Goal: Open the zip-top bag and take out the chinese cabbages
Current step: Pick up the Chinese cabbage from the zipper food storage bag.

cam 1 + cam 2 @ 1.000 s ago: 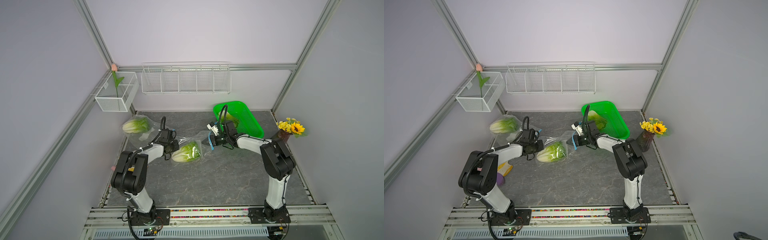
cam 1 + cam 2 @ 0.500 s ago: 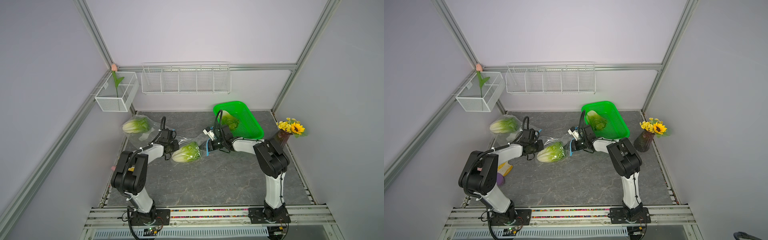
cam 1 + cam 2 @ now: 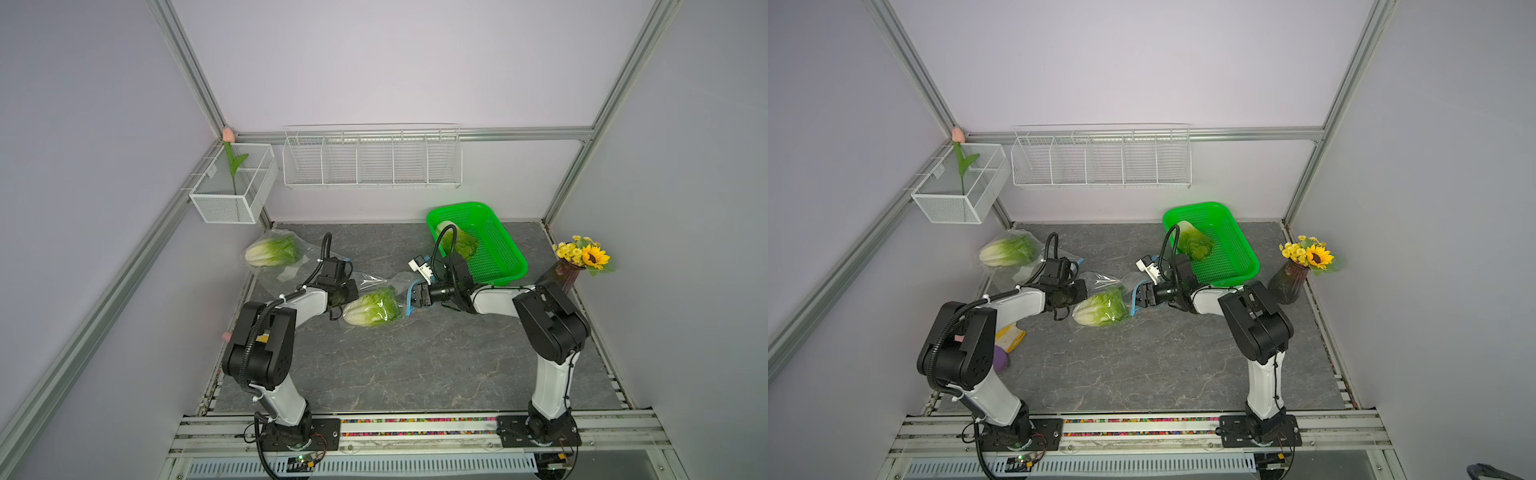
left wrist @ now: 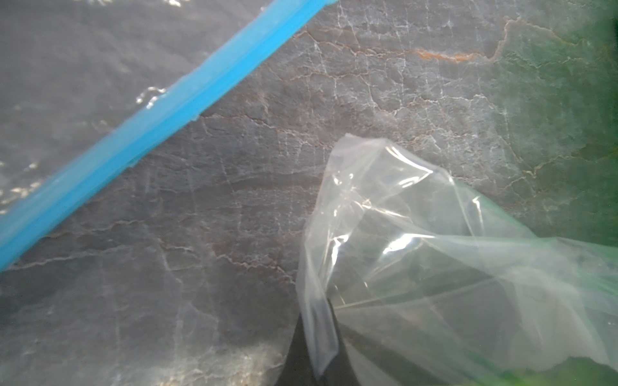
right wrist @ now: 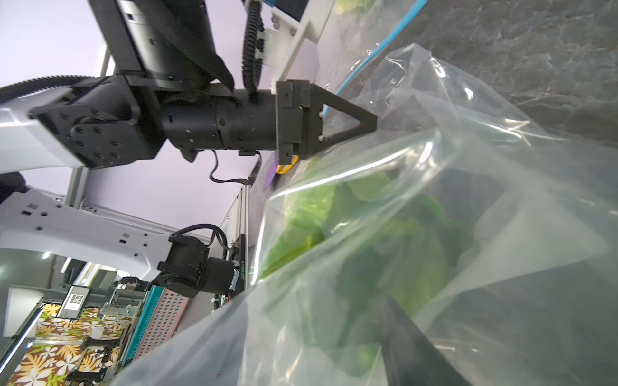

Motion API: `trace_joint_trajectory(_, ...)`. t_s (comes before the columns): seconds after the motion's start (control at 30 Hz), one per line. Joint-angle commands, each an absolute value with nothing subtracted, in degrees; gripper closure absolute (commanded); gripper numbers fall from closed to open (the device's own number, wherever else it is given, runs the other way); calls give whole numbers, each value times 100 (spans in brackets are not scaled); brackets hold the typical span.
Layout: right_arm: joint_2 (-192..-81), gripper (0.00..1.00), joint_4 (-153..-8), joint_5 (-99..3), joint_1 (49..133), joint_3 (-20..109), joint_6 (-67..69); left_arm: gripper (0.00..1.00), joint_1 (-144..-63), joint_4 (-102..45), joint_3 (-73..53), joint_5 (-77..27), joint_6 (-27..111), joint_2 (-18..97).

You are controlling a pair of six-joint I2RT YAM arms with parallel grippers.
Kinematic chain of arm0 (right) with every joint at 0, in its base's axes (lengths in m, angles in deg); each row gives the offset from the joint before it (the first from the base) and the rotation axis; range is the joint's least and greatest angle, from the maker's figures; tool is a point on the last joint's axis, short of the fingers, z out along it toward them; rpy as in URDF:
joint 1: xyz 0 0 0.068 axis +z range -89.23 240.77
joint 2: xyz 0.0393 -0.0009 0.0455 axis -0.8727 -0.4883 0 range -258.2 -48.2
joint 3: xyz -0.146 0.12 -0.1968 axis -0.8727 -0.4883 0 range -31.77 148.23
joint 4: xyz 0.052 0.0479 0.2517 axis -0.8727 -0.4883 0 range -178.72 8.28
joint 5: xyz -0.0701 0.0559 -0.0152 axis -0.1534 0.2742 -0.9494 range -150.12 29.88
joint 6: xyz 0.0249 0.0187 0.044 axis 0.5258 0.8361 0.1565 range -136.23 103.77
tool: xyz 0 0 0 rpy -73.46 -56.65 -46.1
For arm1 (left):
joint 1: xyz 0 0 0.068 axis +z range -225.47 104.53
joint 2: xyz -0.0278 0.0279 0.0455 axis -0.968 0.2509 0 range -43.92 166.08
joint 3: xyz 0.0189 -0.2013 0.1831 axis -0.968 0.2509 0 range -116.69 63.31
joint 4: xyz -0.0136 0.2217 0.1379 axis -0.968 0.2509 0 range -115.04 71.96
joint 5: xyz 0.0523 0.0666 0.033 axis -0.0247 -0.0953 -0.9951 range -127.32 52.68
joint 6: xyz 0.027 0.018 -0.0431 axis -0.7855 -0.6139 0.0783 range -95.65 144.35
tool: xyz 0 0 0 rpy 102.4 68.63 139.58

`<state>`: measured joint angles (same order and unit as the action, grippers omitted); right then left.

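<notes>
left jaws pinch zip-top bag (image 3: 370, 282) corner; right jaws spread at mouth: reach in, clamp cabbage (image 3: 370, 309), keep film taut.

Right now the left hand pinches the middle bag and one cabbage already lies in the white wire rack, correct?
Wrong container: the freed cabbage lies in the green basket, as both top views show. The left hand does pinch the middle bag.

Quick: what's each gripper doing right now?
Left gripper: shut on a corner of the zip-top bag.
Right gripper: looks open, at the bag's mouth.
</notes>
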<state>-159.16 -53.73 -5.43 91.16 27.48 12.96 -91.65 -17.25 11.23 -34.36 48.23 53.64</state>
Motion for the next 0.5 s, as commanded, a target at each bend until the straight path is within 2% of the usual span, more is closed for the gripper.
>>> trace_joint_trajectory(0.0, -15614, 36, -4973, -222, 9159, 2667, 1426, 100, -9203, -1711, 1189, -3515, 4869, 5450)
trace_joint_trajectory(0.1, -15723, 30, -5415, -189, 9272, 2913, 1274, 100, -9204, -1747, 1205, -3496, 4883, 5465)
trace_joint_trajectory(0.2, -15840, 34, -5862, -329, 9458, 3229, 994, 100, -9204, -1774, 1195, -3478, 4922, 5498)
trace_joint_trajectory(0.27, -15820, 41, -5998, -462, 9497, 3301, 892, 100, -9209, -1774, 1209, -3471, 4923, 5481)
trace_joint_trajectory(0.4, -15509, 65, -6665, -1207, 9380, 3200, 401, 100, -9205, -1738, 1257, -3539, 4850, 5417)
trace_joint_trajectory(0.47, -15342, 70, -7196, -1709, 9306, 3187, 84, 100, -9203, -1737, 1259, -3557, 4830, 5428)
